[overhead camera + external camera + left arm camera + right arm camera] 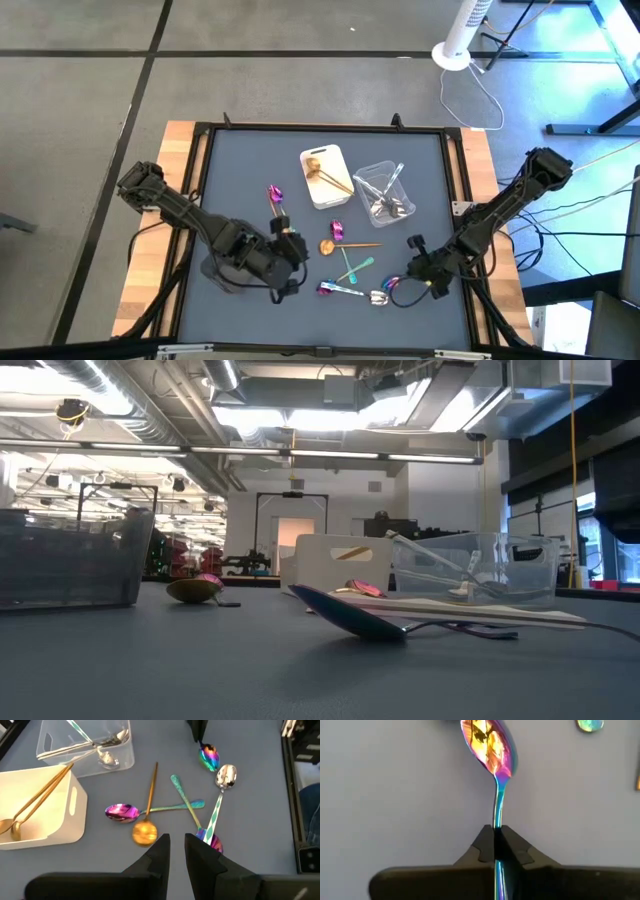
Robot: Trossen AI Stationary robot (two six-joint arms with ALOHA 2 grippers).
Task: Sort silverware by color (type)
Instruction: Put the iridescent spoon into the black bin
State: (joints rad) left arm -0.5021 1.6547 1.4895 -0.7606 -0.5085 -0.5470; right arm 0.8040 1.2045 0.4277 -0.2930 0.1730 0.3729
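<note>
High view: your right gripper (412,272) is sitting low at the near right of the mat (230,190), at the right end of the loose silverware (350,262), while the left gripper (293,262) is hovering just left of that scatter. The white tray (325,176) is holding gold pieces and the clear tray (385,190) silver ones, both well beyond the pile.

Low view: no gripper is showing; an iridescent spoon (370,622) is lying across the foreground.

Left wrist view: your left fingers (155,852) are standing narrowly apart and carrying nothing, with the gold spoon (148,805) just ahead, its handle running away from them.

Right wrist view: your right gripper (495,836) is pinching the handle of an iridescent spoon (490,742), bowl pointing straight ahead along the fingers' line. A destination for this color is looking like your next question.
</note>
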